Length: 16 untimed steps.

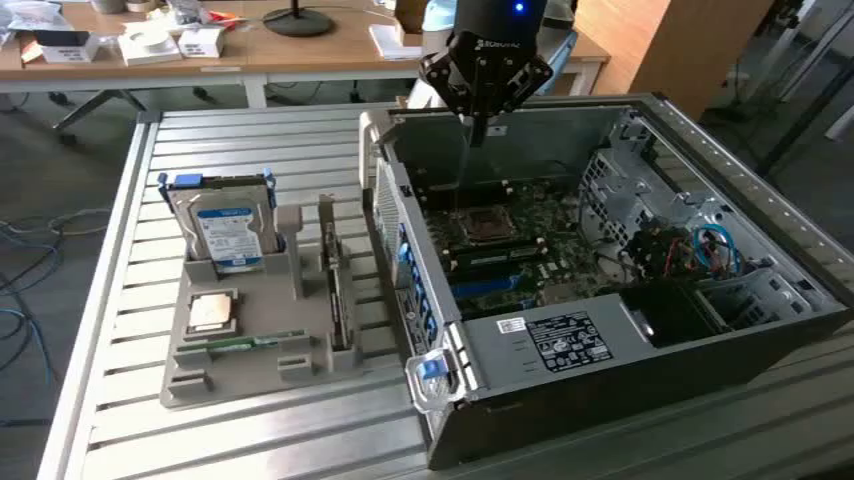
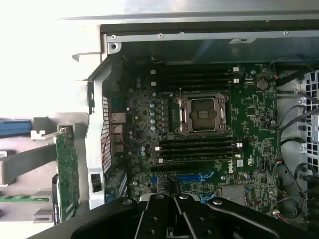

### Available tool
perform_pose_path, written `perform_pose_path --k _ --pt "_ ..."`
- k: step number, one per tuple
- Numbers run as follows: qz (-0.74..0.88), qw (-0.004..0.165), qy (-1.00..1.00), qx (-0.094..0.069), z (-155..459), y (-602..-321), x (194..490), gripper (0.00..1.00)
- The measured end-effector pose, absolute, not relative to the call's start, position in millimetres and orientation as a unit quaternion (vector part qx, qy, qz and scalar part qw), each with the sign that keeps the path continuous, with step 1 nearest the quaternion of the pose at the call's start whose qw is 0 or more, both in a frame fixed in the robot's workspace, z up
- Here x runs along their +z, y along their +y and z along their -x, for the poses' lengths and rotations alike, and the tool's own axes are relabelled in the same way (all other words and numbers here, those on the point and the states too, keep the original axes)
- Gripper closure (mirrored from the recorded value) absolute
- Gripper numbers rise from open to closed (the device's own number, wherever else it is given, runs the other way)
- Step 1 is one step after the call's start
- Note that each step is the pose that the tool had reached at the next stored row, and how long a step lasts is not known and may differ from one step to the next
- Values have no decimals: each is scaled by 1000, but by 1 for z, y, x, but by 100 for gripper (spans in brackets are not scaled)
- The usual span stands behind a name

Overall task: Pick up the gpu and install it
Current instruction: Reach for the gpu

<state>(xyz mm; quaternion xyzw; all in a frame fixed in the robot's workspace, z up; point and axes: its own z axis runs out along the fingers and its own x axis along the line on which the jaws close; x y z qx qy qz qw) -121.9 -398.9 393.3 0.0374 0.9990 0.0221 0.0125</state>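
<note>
In the exterior view, the black two-fingered gripper hung over the far part of the open dark metal computer case, its fingers pressed together and holding nothing. The gpu, a thin flat rectangular card, stood on edge in the grey plastic holder. It was well to the exterior view's left of the gripper, nearer the camera and outside the case. Its long axis ran near to far alongside the case wall. The blue-labelled silver hard drive stood further left. In the wrist view, the closed, empty gripper looked down on the green motherboard. The gpu, greenish here, stood beyond the case's perforated wall, apart from the fingers.
</note>
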Motion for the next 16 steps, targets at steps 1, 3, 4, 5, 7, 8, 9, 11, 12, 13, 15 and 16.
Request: perform_pose_path --k 1,3,4,5,7,8,9,11,12,13,15,16 --pt "-37 12 999 22 122 -399 393 89" --pt "-37 12 999 22 122 -399 393 89" --pt "-37 12 999 22 122 -399 393 89" --pt "-37 12 999 22 122 -399 393 89" --pt "-37 12 999 22 122 -399 393 89" --pt "-37 12 999 22 122 -399 393 89" --pt "-37 12 999 22 122 -399 393 89" --pt "-37 12 999 22 122 -399 393 89" --pt "-37 12 999 22 122 -399 393 89" --pt "-37 12 999 22 122 -399 393 89" --pt "-37 13 999 22 124 -399 393 89" --pt "-37 13 999 22 125 -399 393 89"
